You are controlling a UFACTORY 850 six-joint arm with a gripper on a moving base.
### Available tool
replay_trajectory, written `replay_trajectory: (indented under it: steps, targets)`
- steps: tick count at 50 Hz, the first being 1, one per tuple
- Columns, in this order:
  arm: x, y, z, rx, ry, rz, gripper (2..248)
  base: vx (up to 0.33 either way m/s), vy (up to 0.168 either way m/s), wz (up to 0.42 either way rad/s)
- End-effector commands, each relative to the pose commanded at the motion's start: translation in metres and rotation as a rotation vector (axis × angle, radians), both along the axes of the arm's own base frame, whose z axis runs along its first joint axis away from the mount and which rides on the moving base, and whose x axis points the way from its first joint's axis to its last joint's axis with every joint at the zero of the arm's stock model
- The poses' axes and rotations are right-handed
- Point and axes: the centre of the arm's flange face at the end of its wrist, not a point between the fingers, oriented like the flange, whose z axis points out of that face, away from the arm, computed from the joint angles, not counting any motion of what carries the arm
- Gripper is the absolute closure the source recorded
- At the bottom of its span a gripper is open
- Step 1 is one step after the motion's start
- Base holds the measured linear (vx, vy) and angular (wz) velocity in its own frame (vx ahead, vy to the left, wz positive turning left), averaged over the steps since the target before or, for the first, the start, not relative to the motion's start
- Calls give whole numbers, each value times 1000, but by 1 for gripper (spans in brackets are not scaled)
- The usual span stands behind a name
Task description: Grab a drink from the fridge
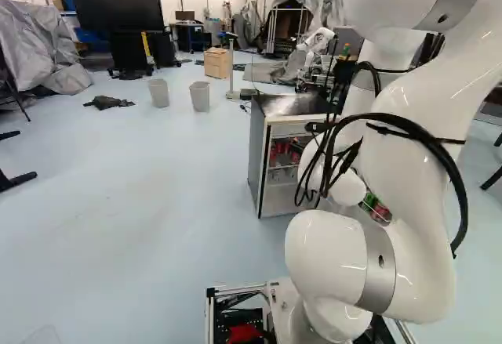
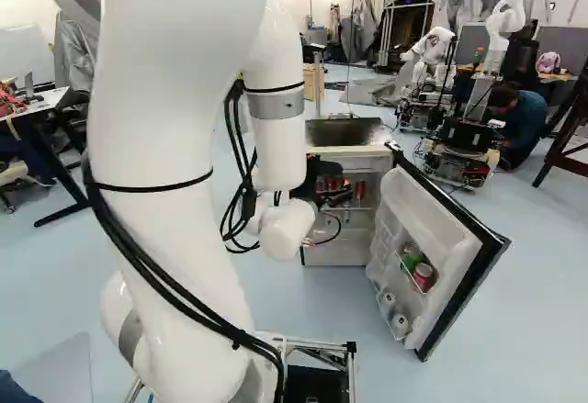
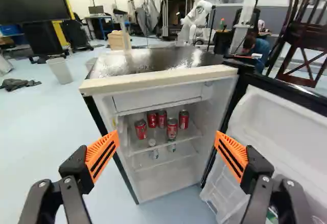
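- My gripper (image 3: 167,145) is standing released, its orange pads (image 3: 102,152) wide apart, grasping nothing.
- For this approach, I am favouring a level, centred line, sparing the neighbouring cans (image 3: 183,119) and open door (image 3: 286,122).
- The front can (image 3: 172,128), red with pale markings, is standing upright on the fridge's (image 3: 153,81) shelf (image 3: 191,139).

And it's red on the cans (image 3: 171,127), white inside the fridge (image 3: 168,182), black edging the door (image 2: 459,279), my pads (image 3: 102,152) orange, black-striped!
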Motion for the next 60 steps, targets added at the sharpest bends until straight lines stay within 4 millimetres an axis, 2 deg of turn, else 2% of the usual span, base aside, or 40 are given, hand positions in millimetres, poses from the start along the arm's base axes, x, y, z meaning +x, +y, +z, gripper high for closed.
replay_trajectory:
  steps: [40, 60]
  targets:
    - [84, -10, -56, 16, 31, 138, 3, 0, 0, 0]
    - [118, -29, -86, 16, 31, 136, 3, 0, 0, 0]
